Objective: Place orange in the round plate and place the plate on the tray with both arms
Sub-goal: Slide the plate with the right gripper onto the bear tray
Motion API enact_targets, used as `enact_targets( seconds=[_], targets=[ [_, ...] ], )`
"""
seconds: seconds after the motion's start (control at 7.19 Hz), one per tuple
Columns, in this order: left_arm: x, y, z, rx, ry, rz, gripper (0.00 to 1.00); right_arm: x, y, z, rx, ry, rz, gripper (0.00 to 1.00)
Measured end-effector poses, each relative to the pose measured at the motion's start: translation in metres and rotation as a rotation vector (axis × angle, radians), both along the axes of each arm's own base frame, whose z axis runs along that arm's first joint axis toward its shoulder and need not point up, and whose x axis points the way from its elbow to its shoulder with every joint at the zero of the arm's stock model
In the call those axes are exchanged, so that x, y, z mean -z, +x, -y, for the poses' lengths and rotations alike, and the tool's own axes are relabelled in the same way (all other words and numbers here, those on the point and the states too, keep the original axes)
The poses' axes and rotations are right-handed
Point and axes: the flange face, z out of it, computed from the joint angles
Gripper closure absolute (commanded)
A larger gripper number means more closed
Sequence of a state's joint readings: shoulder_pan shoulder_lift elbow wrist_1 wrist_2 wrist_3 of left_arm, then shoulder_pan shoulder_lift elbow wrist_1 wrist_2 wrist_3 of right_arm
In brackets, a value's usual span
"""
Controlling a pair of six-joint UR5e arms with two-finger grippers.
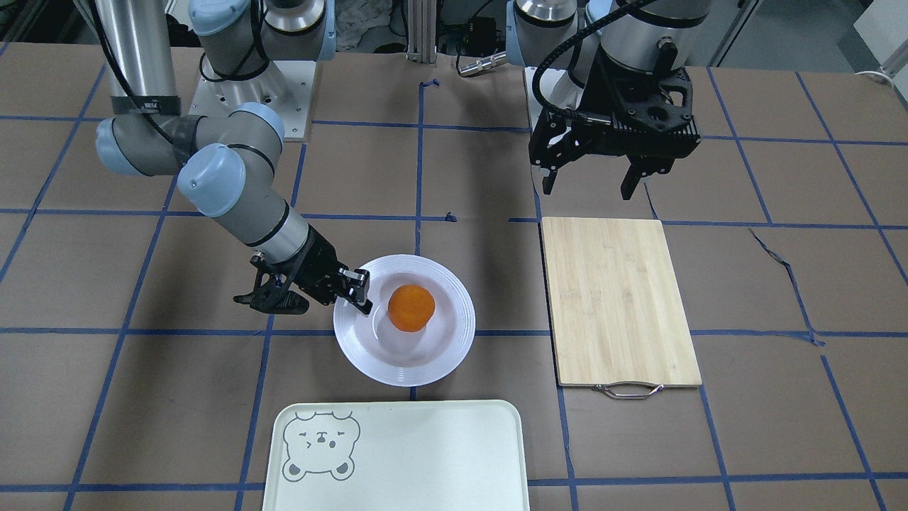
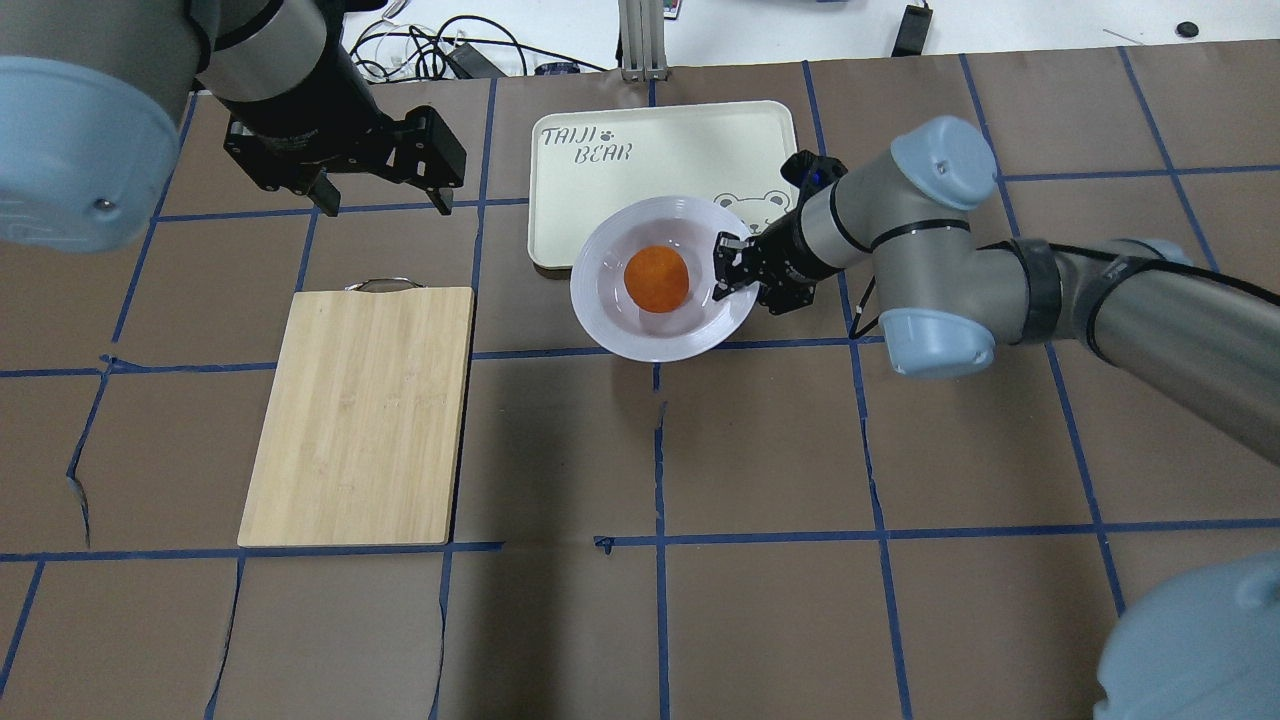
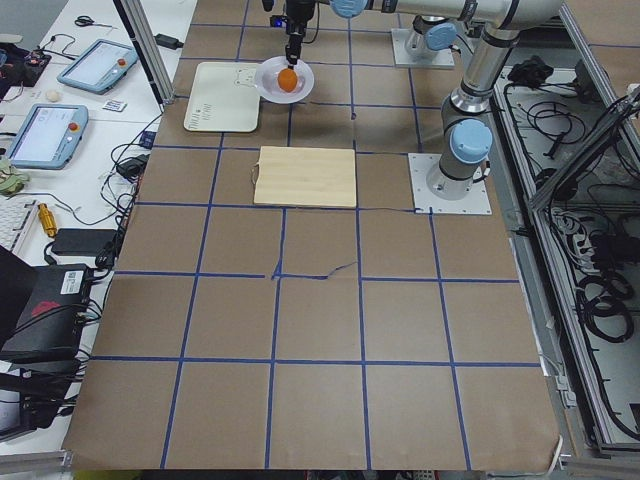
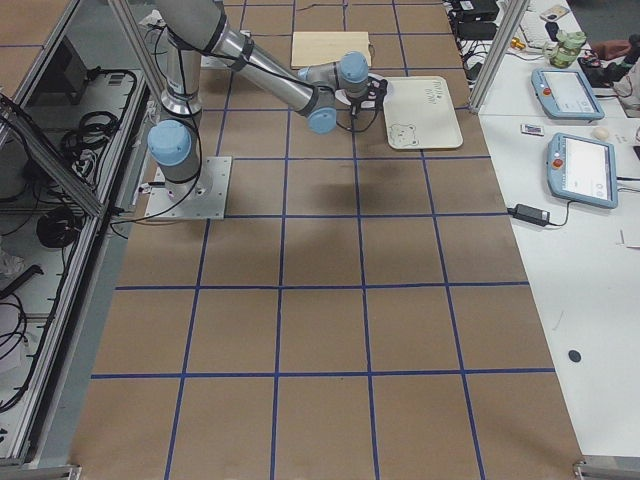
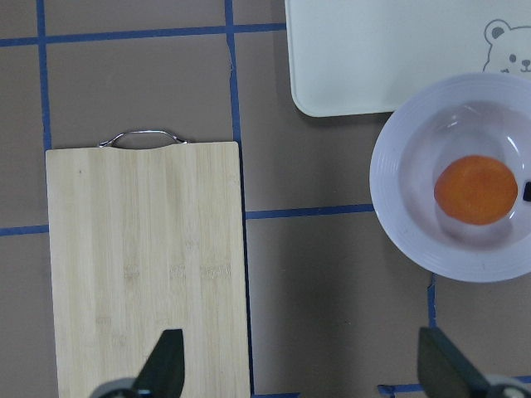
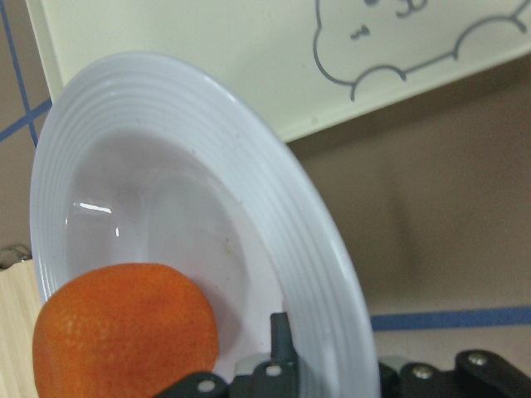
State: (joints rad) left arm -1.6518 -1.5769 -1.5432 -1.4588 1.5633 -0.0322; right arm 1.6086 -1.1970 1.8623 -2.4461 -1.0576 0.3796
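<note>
The right jaws are clamped on the rim of the round plate (image 1: 440, 355), on its side facing the right end of the counter (image 1: 106, 397). One finger (image 1: 358, 284) lies over the rim inside the plate. In the right wrist view the other sits beneath the rim. The orange (image 1: 411, 308) rests in the plate's sunken centre, just beside that upper finger but not touching it.

The plate appears raised a little off the counter. From overhead its rim overlaps the near edge of the tray (image 1: 425, 454), while the front-facing view shows a strip of brown counter between them. The tray lies flat at the counter's edge opposite the robot, and nothing rests on the part of it that shows. Its grey bear face (image 1: 319, 446) is in the corner nearest the plate. The right arm (image 1: 234, 191) reaches in low from the robot's side.

The left jaws are spread wide and hold nothing, with both fingers (image 1: 547, 179) pointing down. They hang high above the plate-side edge of the bamboo cutting board (image 1: 617, 298), well apart from the plate. The board lies flat toward the left end of the counter. Its metal handle (image 1: 628, 389) points at the edge opposite the robot. The left arm (image 1: 638, 35) stands nearly upright above its jaws.
</note>
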Motion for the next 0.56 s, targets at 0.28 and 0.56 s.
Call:
enact_targets(
  seconds=[0.28,0.56],
  targets=[
    [0.000,0.000,0.000,0.000,0.000,0.000,0.00,0.015,0.003,0.083,-0.001,0.000,0.007,0.90],
    [0.000,0.000,0.000,0.000,0.000,0.000,0.00,0.046,0.006,0.155,-0.001,-0.033,0.008,0.85]
  ],
)
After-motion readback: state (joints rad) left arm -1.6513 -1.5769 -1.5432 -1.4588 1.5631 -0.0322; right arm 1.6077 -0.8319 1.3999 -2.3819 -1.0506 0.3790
